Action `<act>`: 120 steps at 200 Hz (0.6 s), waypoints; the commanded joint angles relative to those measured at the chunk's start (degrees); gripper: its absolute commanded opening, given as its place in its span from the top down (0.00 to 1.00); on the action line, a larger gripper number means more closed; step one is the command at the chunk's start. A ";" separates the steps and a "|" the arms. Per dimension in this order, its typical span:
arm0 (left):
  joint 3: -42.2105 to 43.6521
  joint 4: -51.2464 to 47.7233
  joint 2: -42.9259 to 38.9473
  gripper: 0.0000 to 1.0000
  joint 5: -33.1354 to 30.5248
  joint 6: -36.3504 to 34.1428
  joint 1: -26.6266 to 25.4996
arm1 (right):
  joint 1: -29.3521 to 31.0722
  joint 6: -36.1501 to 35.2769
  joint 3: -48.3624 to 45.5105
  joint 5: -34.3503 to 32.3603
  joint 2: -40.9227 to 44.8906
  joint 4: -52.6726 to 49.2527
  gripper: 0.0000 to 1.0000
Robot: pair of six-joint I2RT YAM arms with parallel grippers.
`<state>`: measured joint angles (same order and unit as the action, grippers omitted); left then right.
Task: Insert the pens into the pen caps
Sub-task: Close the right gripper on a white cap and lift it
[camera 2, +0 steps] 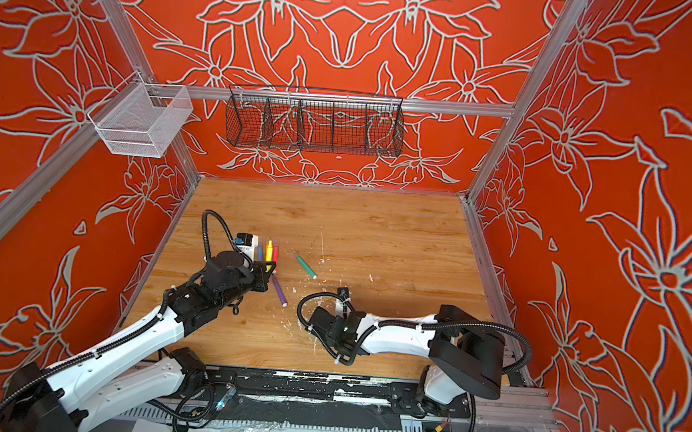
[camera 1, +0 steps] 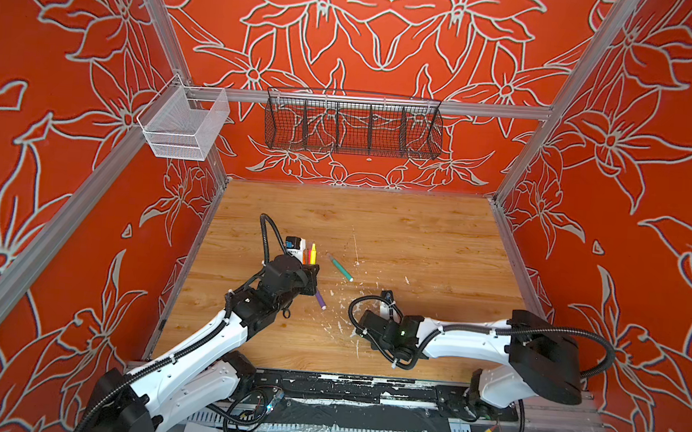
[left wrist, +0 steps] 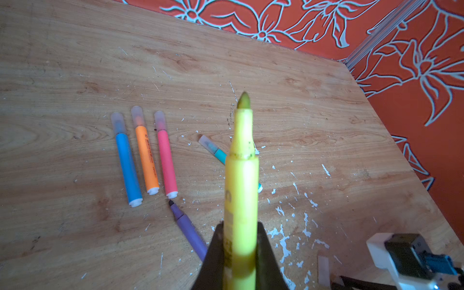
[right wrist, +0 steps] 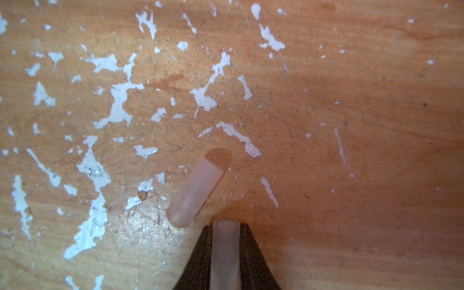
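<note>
You've got a wooden table (left wrist: 75,62) scarred with white flecks (right wrist: 118,105): blue pen (left wrist: 126,163), orange pen (left wrist: 147,155), pink pen (left wrist: 166,158) side by side, capped; green pen (left wrist: 217,152) nearby, capped; purple pen (left wrist: 188,231) uncapped; one loose cap (right wrist: 194,190) lying flat.

Three pens (left wrist: 147,160) side by side on table (left wrist: 75,62); fourth pen (camera 1: 341,269) to right.

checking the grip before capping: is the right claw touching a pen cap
Touching. The right wrist view shows the right claw shut on a pen cap, both jaws pressed against its sides.
</note>
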<state>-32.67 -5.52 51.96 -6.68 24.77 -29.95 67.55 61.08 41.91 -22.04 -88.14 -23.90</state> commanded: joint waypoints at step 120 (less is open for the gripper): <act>1.96 8.68 -2.26 1.00 14.84 -4.07 -1.18 | -6.85 -5.05 -3.82 -2.26 20.97 -6.58 0.98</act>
<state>-31.40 -1.13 50.78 3.46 22.35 -30.15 62.17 57.87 38.17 -22.04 -73.89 -27.31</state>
